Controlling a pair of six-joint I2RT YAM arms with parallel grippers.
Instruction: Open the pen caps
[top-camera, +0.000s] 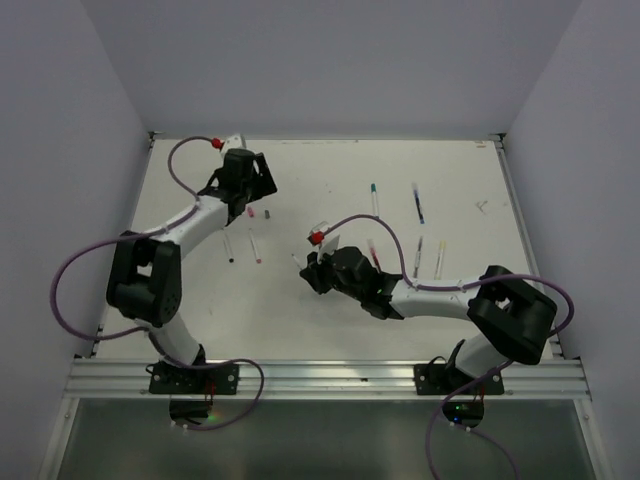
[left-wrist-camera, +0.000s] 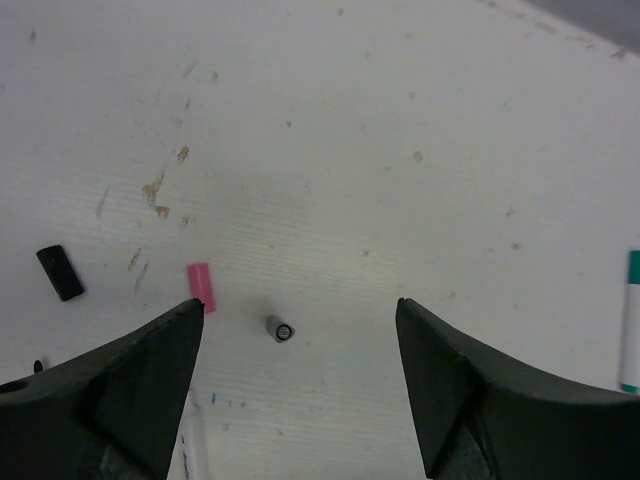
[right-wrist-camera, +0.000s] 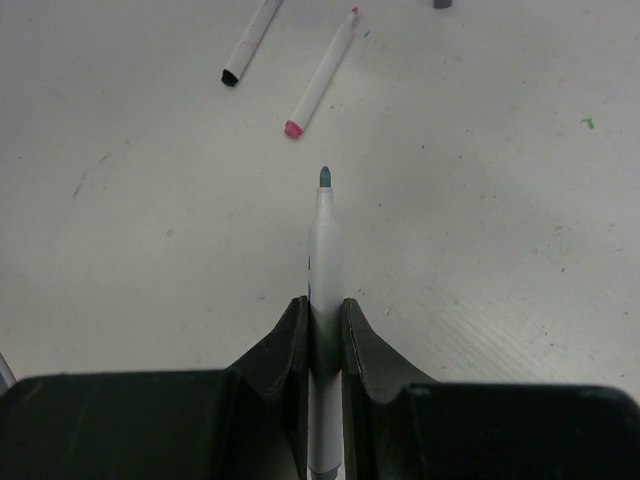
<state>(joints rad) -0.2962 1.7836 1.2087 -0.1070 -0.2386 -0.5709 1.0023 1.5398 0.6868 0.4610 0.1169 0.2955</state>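
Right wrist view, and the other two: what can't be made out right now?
- Held pen: rear end hidden between the fingers of the right gripper and cut by the bottom edge, right wrist view.
- Green-ended pen: one side cut off by the right edge, left wrist view.
- Blue pen: too small in the top view to tell capped from uncapped.

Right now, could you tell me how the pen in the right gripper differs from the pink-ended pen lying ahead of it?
The held pen is clamped in the right gripper; the pink-ended pen lies free on the table. The held pen points straight away from the wrist camera; the pink-ended pen lies diagonally. The held pen's tip is grey-green; the pink-ended pen's is pink. Both have white barrels and bare tips.
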